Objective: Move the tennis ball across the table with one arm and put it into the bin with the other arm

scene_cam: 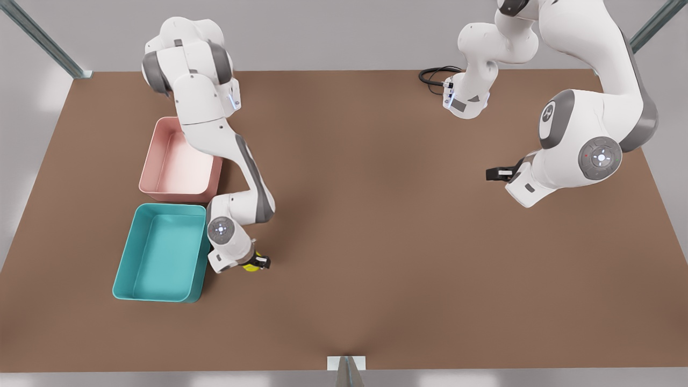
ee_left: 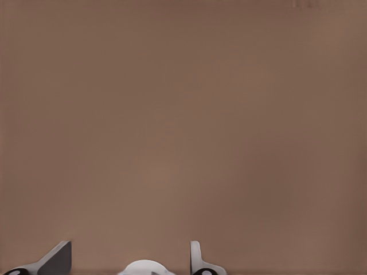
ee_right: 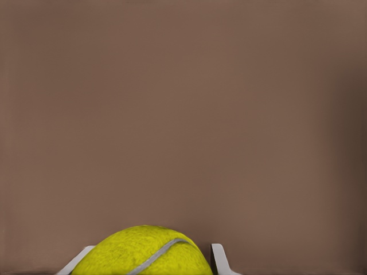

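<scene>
Brown table [scene_cam: 376, 242]; right hand [scene_cam: 257, 263] grips tennis ball [ee_right: 143, 252].

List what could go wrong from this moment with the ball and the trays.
1. The right gripper holds the tennis ball between its fingers over the table, just outside the teal bin; releasing here would likely leave it rolling on the table.
2. The pink tray sits right next to the teal bin, so an overshoot might land it there.
3. The bin's near wall lies close to the wrist; a low swing could nudge it.

The left gripper waits open at the front view's right.
</scene>
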`<action>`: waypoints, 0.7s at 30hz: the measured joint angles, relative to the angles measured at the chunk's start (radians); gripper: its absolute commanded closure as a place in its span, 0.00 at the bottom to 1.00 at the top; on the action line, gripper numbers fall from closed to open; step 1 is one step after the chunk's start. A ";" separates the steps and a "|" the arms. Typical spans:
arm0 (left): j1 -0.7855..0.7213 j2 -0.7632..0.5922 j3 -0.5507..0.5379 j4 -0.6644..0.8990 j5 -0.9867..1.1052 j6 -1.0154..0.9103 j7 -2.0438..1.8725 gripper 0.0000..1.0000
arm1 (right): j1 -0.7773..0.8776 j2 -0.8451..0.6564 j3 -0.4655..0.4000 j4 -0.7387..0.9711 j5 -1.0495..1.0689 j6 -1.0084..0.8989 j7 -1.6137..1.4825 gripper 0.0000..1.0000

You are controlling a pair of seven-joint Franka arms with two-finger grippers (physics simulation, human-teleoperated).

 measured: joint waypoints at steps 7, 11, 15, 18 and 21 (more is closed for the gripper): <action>0.000 0.000 0.000 0.000 0.002 0.001 -0.007 0.00 | -0.130 -0.174 -0.010 0.002 -0.001 -0.131 -0.067 0.31; 0.000 0.000 0.000 0.000 0.002 0.002 -0.009 0.00 | -0.275 -0.183 -0.015 0.009 -0.019 -0.210 -0.163 0.29; 0.000 0.000 -0.001 0.001 0.003 0.003 -0.012 0.00 | -0.305 -0.164 -0.015 0.013 -0.033 -0.249 -0.243 0.00; 0.000 0.000 -0.001 0.004 0.003 0.003 -0.014 0.00 | -0.305 -0.166 -0.014 0.013 -0.035 -0.267 -0.290 0.00; 0.000 0.001 -0.001 0.004 0.003 0.004 -0.015 0.00 | -0.297 -0.248 -0.013 0.009 -0.032 -0.327 -0.328 0.00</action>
